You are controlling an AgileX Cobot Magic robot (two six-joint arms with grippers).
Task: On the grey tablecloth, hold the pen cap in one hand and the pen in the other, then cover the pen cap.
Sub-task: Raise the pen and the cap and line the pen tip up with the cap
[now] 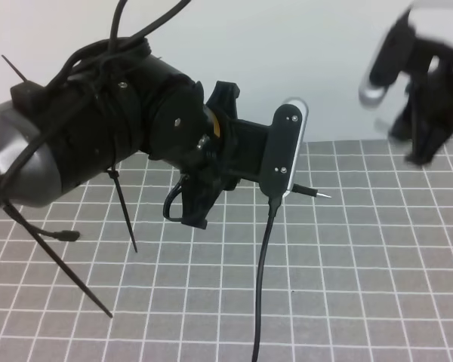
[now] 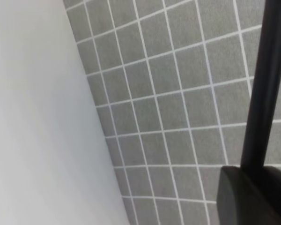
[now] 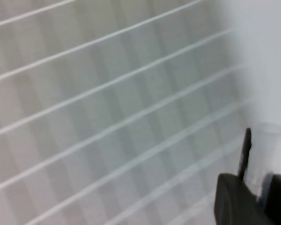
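Overhead, pen (image 1: pixel 311 193) tip showing, wrist view alone shows seemingly pinched pen cap (image 3: pixel 261 157)

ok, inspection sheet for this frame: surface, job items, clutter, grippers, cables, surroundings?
Surface: grey tablecloth with a white grid, flat.
Job's things: thin black pen in the left gripper, silvery tip pointing right; translucent pen cap in the right gripper.
Clutter: nothing seen.
Grippers: left shut on pen; right shut on cap, raised and blurred in the high view.
Cables: black cables and cable ties hang off the left arm.
Surroundings: plain white wall.
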